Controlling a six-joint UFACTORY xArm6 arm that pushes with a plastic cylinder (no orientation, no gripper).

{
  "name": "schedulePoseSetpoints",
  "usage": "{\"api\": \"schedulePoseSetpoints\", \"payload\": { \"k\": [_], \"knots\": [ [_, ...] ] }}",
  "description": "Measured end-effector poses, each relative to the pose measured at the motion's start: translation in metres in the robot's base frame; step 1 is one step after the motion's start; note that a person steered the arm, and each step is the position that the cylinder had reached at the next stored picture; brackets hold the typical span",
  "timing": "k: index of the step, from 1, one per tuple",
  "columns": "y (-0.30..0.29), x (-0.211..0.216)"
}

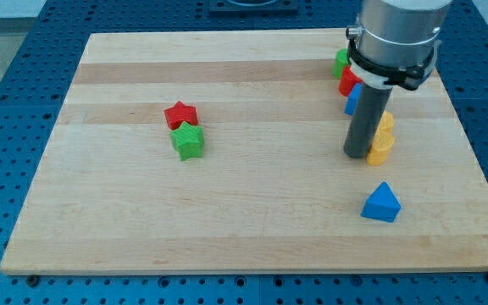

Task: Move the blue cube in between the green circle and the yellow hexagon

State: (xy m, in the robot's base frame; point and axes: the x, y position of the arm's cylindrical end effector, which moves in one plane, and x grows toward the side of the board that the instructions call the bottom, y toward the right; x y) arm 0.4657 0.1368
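My tip (357, 155) rests on the board at the view's right, touching the left side of a yellow block (381, 149), with a second yellow block (385, 124) just above it; their shapes are partly hidden. A blue block (352, 99), likely the cube, shows as a sliver left of the rod, mostly hidden behind it. Above it are a red block (347, 81) and a green block (341, 62), both partly hidden by the arm. I cannot tell which is the circle.
A blue triangular block (382, 203) lies below my tip near the view's bottom right. A red star (180, 113) and a green star (188, 141) touch each other left of centre. The wooden board (252, 212) ends close to the right-hand blocks.
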Motion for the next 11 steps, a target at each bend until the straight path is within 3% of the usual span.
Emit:
{"api": "schedulePoseSetpoints", "payload": {
  "k": [8, 9, 11],
  "knots": [
    [-0.006, -0.002],
    [-0.069, 0.006],
    [-0.211, 0.076]
  ]
}}
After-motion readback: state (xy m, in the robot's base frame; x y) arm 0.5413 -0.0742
